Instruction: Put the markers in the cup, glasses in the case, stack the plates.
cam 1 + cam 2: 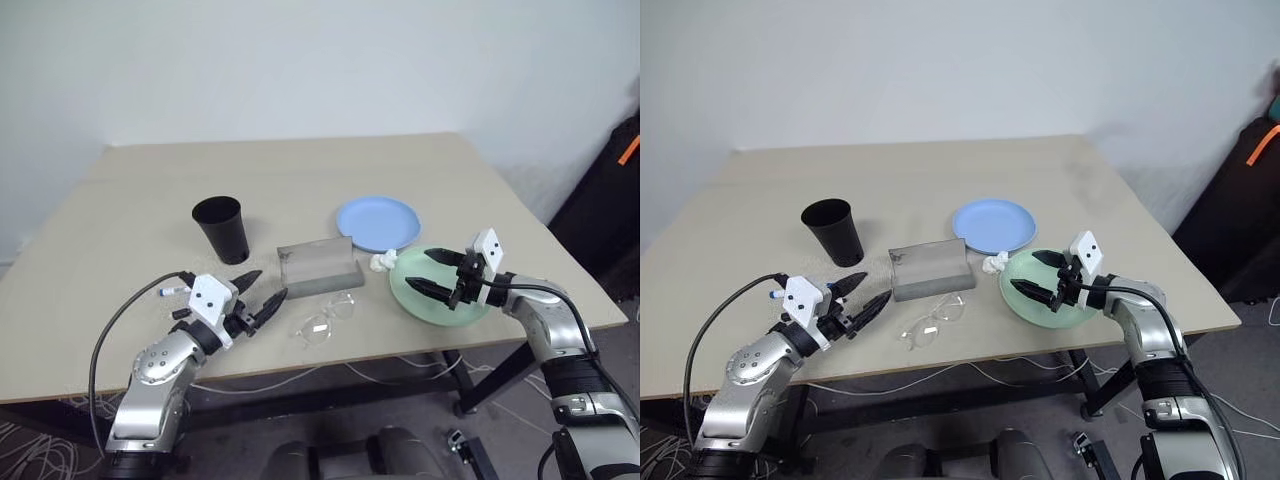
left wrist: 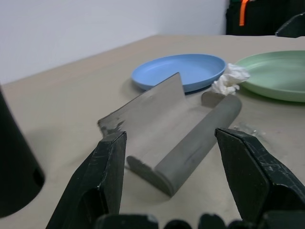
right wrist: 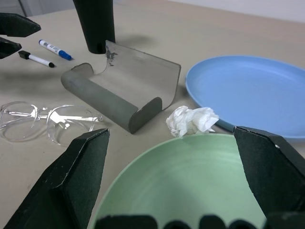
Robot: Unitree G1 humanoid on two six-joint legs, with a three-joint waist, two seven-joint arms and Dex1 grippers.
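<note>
On the worktop [image 1: 300,180], the blue plate [image 1: 378,222] lies beside the green plate [image 1: 435,290]. The open case [image 1: 318,266] sits between the cup [image 1: 222,228] and plates, glasses [image 1: 325,318] before it, markers [image 3: 45,53] near the released left end effector [image 1: 260,292]. The right end effector [image 1: 432,272], spread, hovers over the green plate.

my left gripper [image 1: 262,289] sits low at my left, fingers spread, pointing forward and to the right. my right gripper [image 1: 434,272] reaches in from my right, fingers wide apart, pointing left, holding nothing.
</note>
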